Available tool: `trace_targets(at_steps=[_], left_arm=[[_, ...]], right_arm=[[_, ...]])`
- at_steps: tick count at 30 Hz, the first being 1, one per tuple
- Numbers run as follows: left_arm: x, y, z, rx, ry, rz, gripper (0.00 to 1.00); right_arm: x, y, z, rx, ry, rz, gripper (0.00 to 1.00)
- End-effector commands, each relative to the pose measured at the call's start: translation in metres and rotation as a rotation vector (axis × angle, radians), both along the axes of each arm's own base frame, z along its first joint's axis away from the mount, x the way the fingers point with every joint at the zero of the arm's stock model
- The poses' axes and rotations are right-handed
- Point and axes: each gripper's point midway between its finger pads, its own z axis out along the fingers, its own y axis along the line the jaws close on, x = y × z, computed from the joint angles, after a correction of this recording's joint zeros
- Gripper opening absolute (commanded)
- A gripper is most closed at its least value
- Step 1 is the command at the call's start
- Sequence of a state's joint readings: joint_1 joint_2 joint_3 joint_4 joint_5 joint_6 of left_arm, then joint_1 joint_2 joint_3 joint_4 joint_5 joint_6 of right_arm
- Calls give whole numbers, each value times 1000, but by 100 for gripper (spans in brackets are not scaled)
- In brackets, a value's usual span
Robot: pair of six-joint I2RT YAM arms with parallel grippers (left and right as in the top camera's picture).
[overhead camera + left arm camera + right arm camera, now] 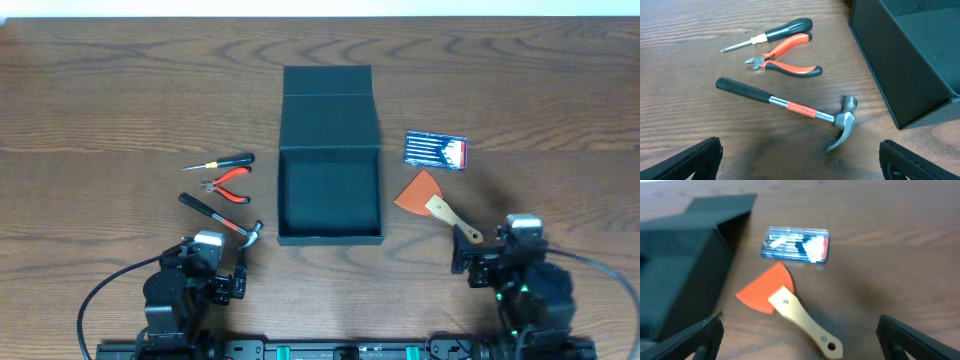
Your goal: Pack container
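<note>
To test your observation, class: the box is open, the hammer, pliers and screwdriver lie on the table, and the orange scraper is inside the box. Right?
No. The scraper lies on the table beside the box, not inside it, as the overhead view shows. The box is open; the hammer, pliers and screwdriver lie on the table.

No legible text anywhere. Red sticker [801, 108] on the black-handled steel claw hammer [765, 96], toward the worktop's front-left corner: print too small to read. Printed card inside the clear plastic case [796, 244], toward the right edge: blurred.
</note>
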State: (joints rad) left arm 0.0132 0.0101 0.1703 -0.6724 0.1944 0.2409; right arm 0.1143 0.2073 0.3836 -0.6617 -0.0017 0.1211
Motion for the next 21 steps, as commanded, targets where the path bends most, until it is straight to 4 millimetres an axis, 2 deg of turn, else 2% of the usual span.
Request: trace_targets(at_steps=[1,5,10,15,21], left_arm=[[1,3,-2,15,-3,6,99],[1,3,-2,15,-3,6,99],[1,3,-2,15,-3,6,99],[1,3,-2,15,-3,6,98],[1,3,-2,15,-3,6,98]], right_arm=[[5,3,50,-24,-4,38,99],[15,14,81,-53,95,120,99],[24,16,90,-85,291,148,99],[35,15,81,-103,474,144,99],[50,12,41,-120,667,125,99]])
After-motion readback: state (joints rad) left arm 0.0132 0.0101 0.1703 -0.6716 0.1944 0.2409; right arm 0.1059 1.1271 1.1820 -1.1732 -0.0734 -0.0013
